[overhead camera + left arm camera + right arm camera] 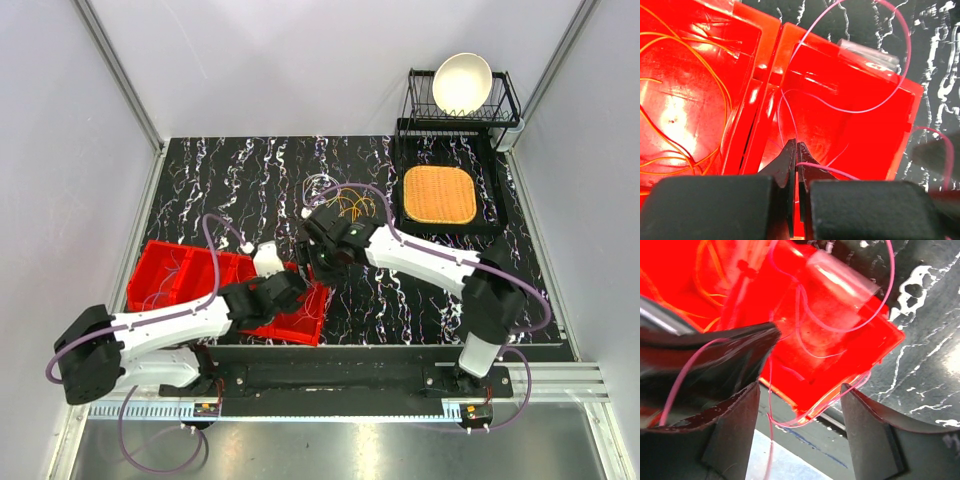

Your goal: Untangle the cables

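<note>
My left gripper (797, 150) is shut on a thin pink cable (827, 169) above the right compartment of the red bin (850, 125). From the jaws that cable loops up and out over the bin's far rim. Orange cables (726, 105) lie in the bin's left compartment. My right gripper (800, 410) stands open at the bin's (840, 340) corner. Strands of the pink cable (770, 375) hang between its fingers, ungripped. From above, both grippers, left (290, 288) and right (310, 262), meet at the bin's right end. A tangle of orange, yellow and white cables (348, 205) lies on the table behind them.
The red bin (165, 280) sits at the table's front left. A black tray with a woven mat (439, 194) is at the back right, and behind it a dish rack holding a white bowl (462, 82). The left gripper's dark body (715, 355) crowds the right wrist view.
</note>
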